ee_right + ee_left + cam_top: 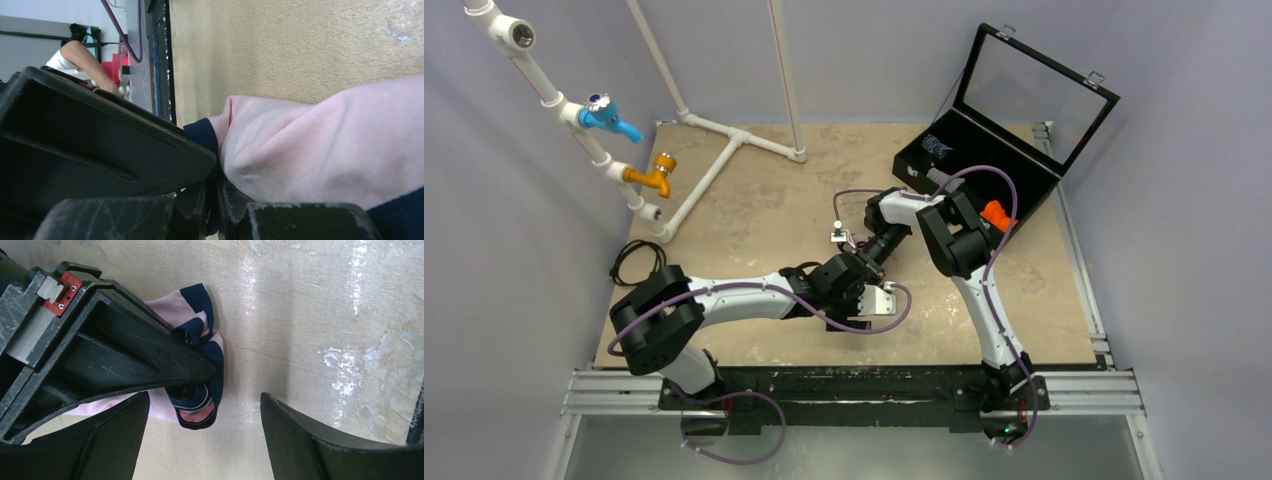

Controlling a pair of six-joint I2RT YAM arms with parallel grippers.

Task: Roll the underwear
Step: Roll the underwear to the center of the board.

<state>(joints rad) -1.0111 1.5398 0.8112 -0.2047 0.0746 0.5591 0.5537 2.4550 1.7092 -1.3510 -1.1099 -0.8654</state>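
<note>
underwear [200, 340]: soft, light, floppy, we judge | right hand [217, 180] clenched on it | left hand [204, 397] released, spread wide | we'd grasp navy trim [195, 422] at its 6 o'clock

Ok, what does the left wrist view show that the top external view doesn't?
Only the left wrist view: the underwear, bunched on the table, pinched by the shut right gripper, with the open left gripper around its end. Only the top view: the open case holding an orange cloth, and the pipes with a blue tap and an orange tap. Both: the table and the two grippers close together.
</note>
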